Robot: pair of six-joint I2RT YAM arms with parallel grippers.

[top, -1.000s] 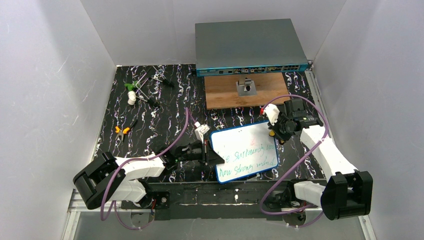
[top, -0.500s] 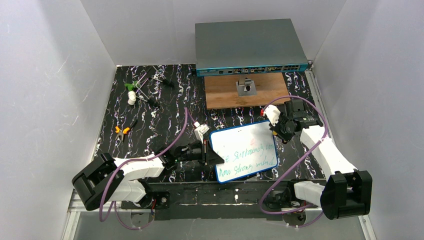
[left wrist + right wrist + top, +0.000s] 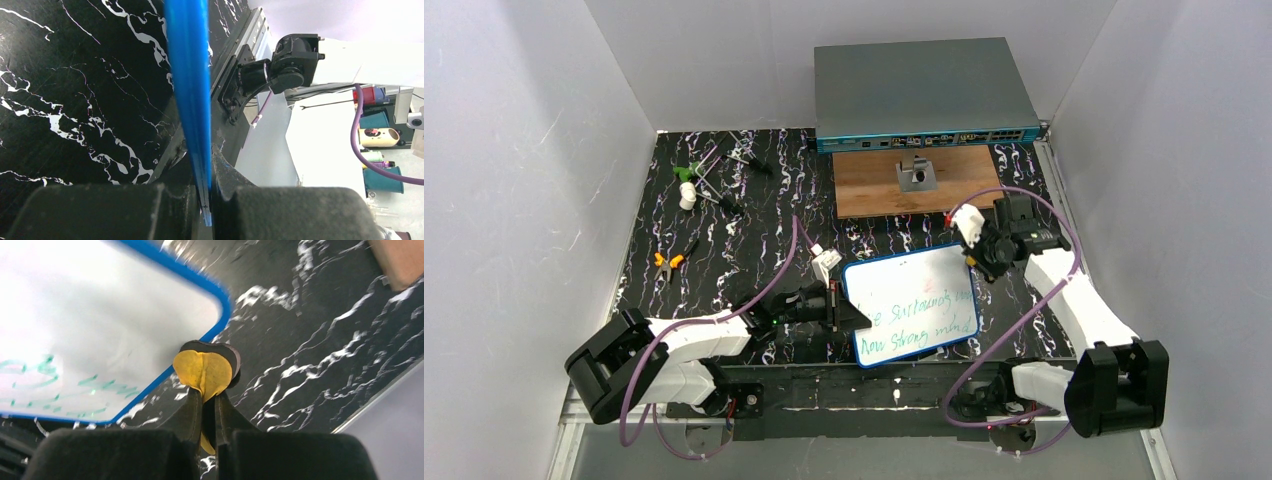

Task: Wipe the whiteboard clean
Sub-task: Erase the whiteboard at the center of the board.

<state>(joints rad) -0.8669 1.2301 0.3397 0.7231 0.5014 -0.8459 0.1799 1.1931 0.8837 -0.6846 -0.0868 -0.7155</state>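
Lying lower centre of top view: whiteboard (image 3: 912,303), green writing on lower half. Clamped tight on its left rim: left gripper (image 3: 849,315). Closed on yellow pad (image 3: 205,371) beside upper-right corner: right gripper (image 3: 207,395)

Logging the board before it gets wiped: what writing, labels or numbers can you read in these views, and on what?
"...e Surroundi...": upper green handwritten line on the small white blue-rimmed whiteboard; both ends unclear.
"Now Strong mind": lower green line, same board; a rough reading.
Large grey box with ports: markings too small to read.
Nothing else legible.
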